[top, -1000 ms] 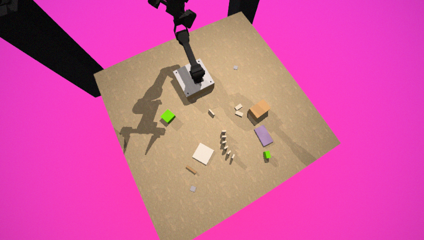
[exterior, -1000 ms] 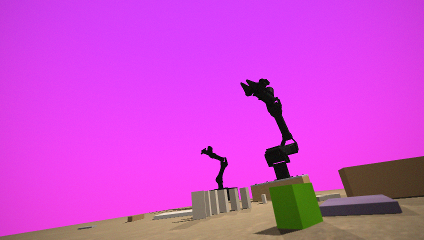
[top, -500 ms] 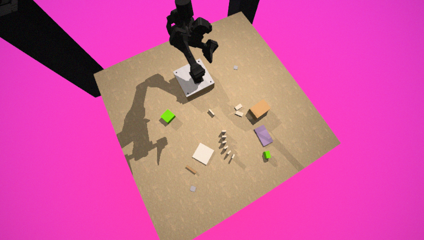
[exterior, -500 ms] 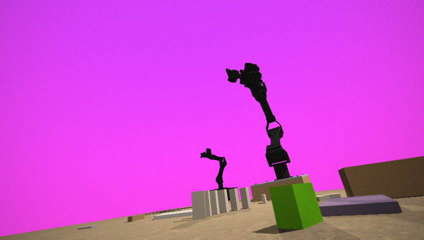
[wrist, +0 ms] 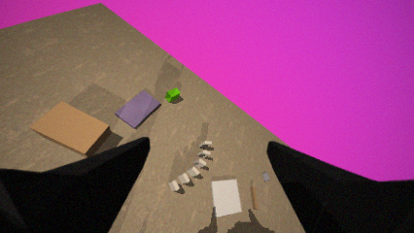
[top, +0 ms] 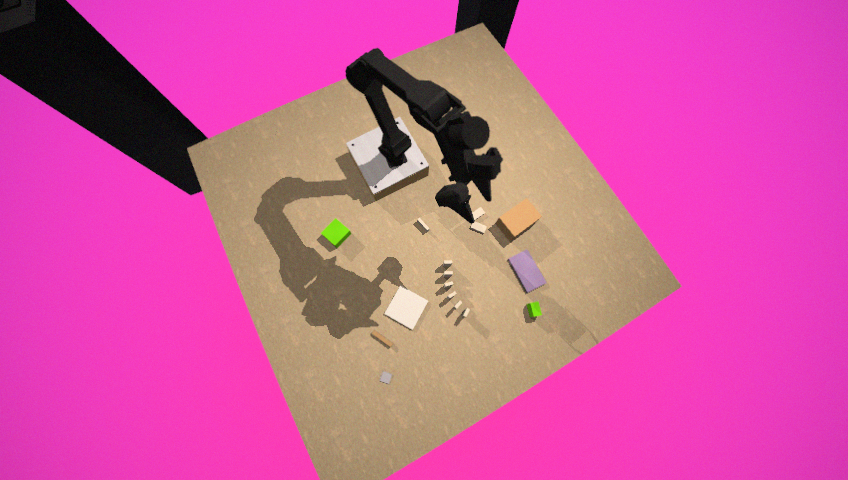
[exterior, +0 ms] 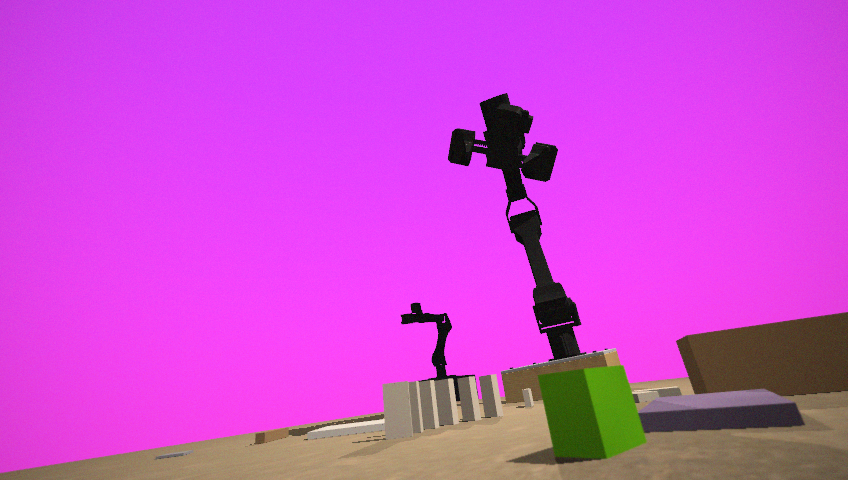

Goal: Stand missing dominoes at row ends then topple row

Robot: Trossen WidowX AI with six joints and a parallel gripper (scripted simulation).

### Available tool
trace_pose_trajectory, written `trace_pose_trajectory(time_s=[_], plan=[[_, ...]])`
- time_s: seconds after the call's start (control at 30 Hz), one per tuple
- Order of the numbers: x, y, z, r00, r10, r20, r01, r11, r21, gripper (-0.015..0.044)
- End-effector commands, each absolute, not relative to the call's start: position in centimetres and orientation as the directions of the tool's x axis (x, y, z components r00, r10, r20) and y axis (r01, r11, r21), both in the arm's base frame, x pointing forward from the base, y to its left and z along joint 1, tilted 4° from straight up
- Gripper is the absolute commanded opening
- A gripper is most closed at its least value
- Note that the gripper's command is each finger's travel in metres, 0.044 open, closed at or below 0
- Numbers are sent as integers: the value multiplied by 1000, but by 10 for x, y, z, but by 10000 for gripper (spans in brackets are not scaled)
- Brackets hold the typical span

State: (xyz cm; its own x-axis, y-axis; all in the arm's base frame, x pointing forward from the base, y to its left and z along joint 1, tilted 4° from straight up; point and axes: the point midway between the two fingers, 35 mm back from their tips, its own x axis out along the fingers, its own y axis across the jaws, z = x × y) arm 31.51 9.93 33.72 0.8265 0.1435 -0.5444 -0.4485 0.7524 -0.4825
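Note:
Several cream dominoes stand upright in a curved row; one of them is the middle domino (top: 448, 284) (wrist: 193, 172), and the near end domino (exterior: 397, 410) looks largest in the exterior view. A loose domino (top: 422, 225) (exterior: 527, 397) lies apart, between the row and the arm's base. Two more loose dominoes, one (top: 478, 212) and another (top: 477, 227), lie close together beside the orange box. My gripper (top: 480, 210) (exterior: 501, 154) (wrist: 209, 145) is open and empty, high above the table. In the top view its fingertips overlap that loose pair, which does not show in the wrist view.
The orange box (top: 519, 218) (wrist: 70, 127), purple slab (top: 526, 271) (exterior: 720, 410) (wrist: 138, 109) and small green block (top: 534, 309) (exterior: 568, 410) (wrist: 172, 94) lie on one side of the row. A white square (top: 406, 307) (wrist: 226, 196) and brown stick (top: 382, 339) lie on the other. A larger green block (top: 335, 232) lies farther off.

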Motion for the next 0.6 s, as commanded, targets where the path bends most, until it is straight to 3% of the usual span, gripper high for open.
trace_pose_trajectory(time_s=[0.0, 0.2, 0.4, 0.57], plan=[[337, 131, 275, 686, 148, -712, -564, 727, -392, 440], [348, 167, 176, 427, 96, -899, -671, 701, -244, 440], [333, 188, 76, 131, -8, -991, -705, 702, -99, 440], [329, 192, 64, 92, -25, -995, -705, 704, -82, 440]])
